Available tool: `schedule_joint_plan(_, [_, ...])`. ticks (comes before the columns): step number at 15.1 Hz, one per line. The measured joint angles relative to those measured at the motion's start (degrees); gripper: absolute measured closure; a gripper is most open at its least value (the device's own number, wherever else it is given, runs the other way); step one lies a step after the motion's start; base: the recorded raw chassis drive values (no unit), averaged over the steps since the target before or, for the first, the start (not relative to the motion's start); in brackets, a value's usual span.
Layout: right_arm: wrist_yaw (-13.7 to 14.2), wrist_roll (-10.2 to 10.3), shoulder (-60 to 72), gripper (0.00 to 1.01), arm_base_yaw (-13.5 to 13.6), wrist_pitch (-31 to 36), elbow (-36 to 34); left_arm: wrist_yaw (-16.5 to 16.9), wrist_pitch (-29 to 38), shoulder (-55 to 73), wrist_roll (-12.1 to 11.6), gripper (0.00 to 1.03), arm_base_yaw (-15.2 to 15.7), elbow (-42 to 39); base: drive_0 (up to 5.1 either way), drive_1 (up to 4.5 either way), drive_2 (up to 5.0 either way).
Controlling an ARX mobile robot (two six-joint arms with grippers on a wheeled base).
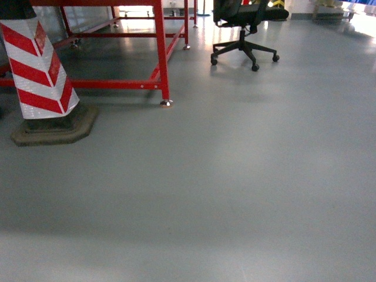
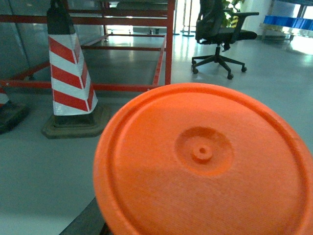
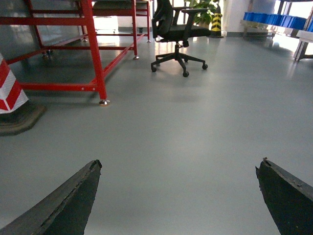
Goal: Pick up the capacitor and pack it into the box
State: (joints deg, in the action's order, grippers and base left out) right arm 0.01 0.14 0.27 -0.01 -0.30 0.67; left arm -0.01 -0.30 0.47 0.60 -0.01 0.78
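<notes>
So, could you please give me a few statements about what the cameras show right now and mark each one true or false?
1. The right end effector has its fingers spread wide with only bare floor between them. True.
2. An orange disc fills much of the left wrist view. True.
3. The office chair is lying on its side. False: it stands upright on its wheeled base.
4. The striped cone is blue and yellow. False: it is red and white.
5. The pink box sits on the floor in the head view. False: no box shows in any view.
</notes>
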Motion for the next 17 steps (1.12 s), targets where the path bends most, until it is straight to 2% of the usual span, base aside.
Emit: schedule_joint_plan(17, [0.0,0.0,0.0,0.03,0.0,-0.1,0.0,-0.1,0.0,0.0,0.0,0.59,0.0,0.0,-5.1,2.38,2.4])
